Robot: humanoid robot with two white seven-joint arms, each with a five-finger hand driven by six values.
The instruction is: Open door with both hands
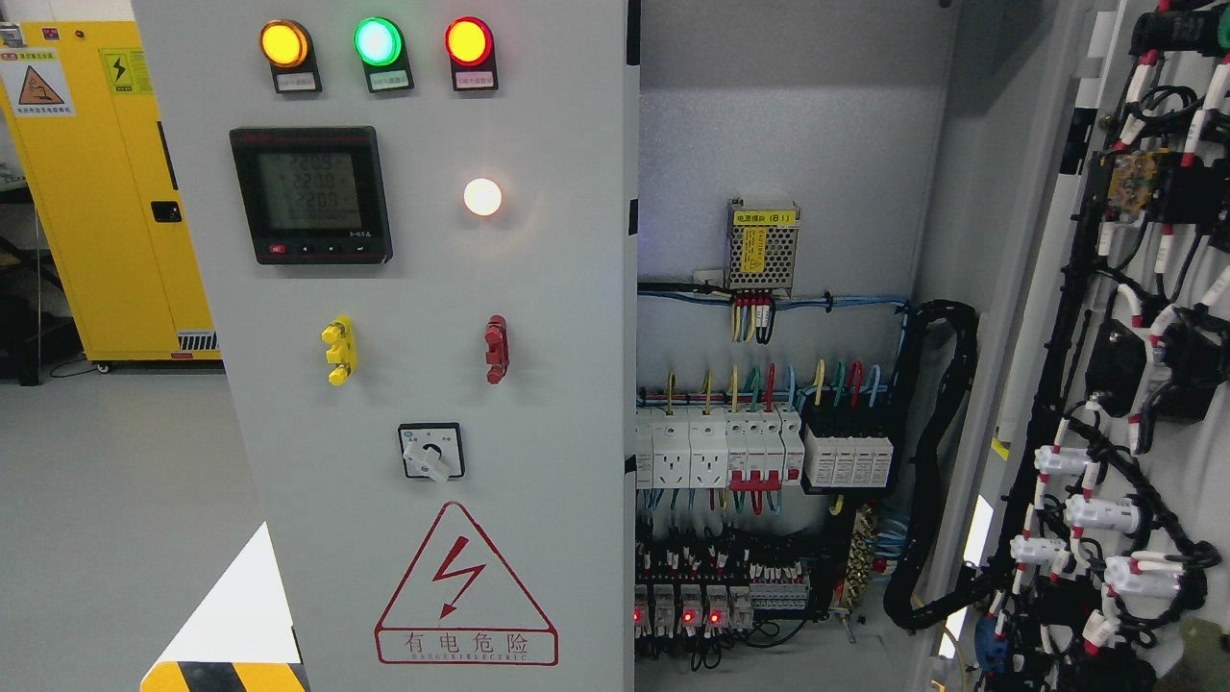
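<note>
The grey electrical cabinet fills the head view. Its left door (538, 404) is closed and carries four lit lamps, a digital meter (310, 195), a rotary switch (431, 452) and a red shock-warning triangle. The right door (1124, 365) stands swung wide open at the right, its inner face covered with black wiring and white connectors. Between the two doors the cabinet's inside (769, 288) is exposed, with breakers, coloured wires and a small power supply (762, 247). Neither of my hands shows anywhere in the picture.
A yellow storage cabinet (106, 192) stands at the back left on the grey floor (115, 500). A yellow-and-black striped marking (226, 676) lies at the bottom left. A thick black cable loom (937, 452) hangs between cabinet body and open door.
</note>
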